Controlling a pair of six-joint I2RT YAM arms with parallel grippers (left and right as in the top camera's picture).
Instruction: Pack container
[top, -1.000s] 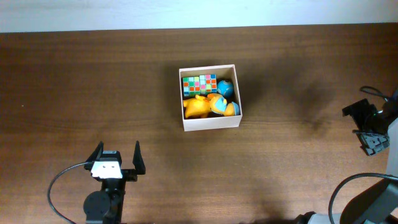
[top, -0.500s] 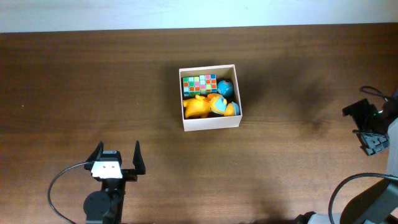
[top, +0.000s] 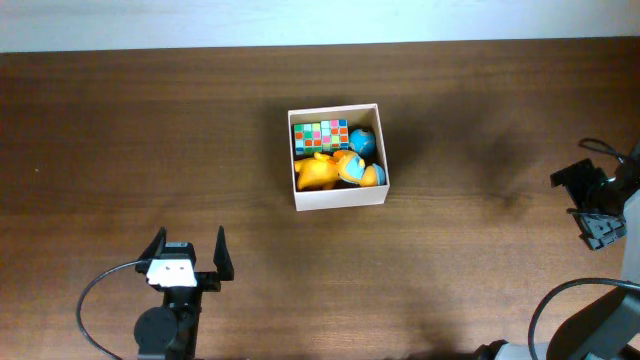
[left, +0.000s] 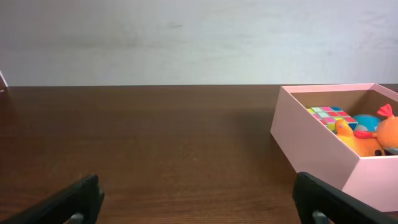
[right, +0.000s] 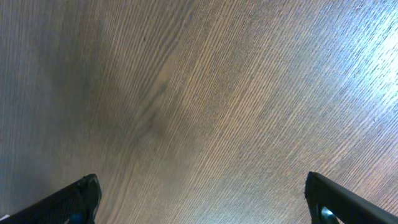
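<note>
Black fingers of the left gripper (top: 190, 243) stand spread wide with nothing between them, well above the dark brown wooden table (top: 120, 130) near its front edge and aimed toward the pale wall (top: 300, 20). A black cable (top: 88, 300) loops off that arm. The right gripper (top: 587, 205) sits at the table's far right edge, its jaws also wide apart and empty, and its wrist view shows only wood grain between the tips. The container (top: 338, 197) rests near the middle of the table, well apart from both grippers, ahead and right of the left one. Inside lie a multicoloured checkered cube (top: 320, 134) at the back left, a blue ball (top: 362, 142) beside it, and an orange toy (top: 318, 172) along the front.
</note>
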